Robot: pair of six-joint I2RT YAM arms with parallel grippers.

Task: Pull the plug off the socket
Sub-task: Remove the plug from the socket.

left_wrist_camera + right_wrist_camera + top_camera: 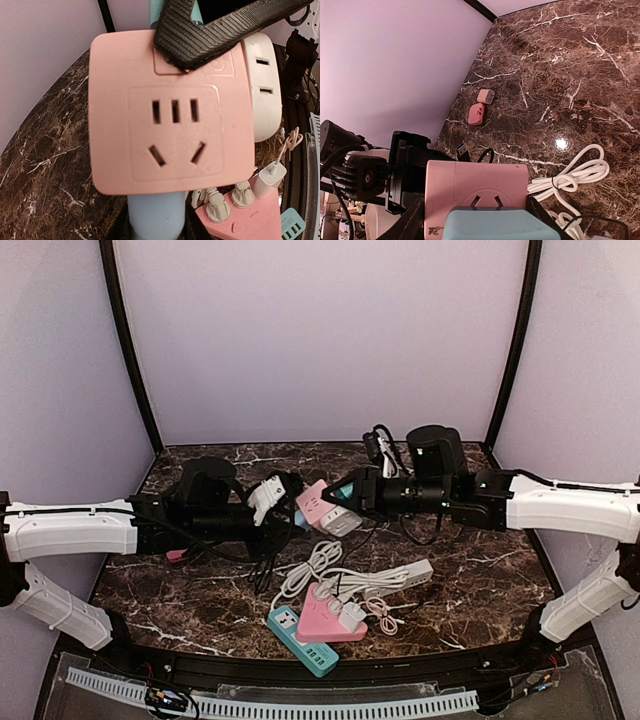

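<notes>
A pink socket cube hangs above the table between my two grippers. It fills the left wrist view, one slotted face towards the camera. My left gripper is shut on a pale blue piece that sticks out of the cube's left side, its fingers mostly hidden. My right gripper is shut on a teal plug that sits against another face of the cube, just below two slanted slots. The prongs are hidden. A black right finger crosses the cube's top. A white adapter sticks out of the cube's far side.
On the table below lie a pink triangular power strip with white plugs in it, a teal strip, a white strip and coiled white cable. Two small adapters, one pink and one beige, lie far left. A black USB lead dangles.
</notes>
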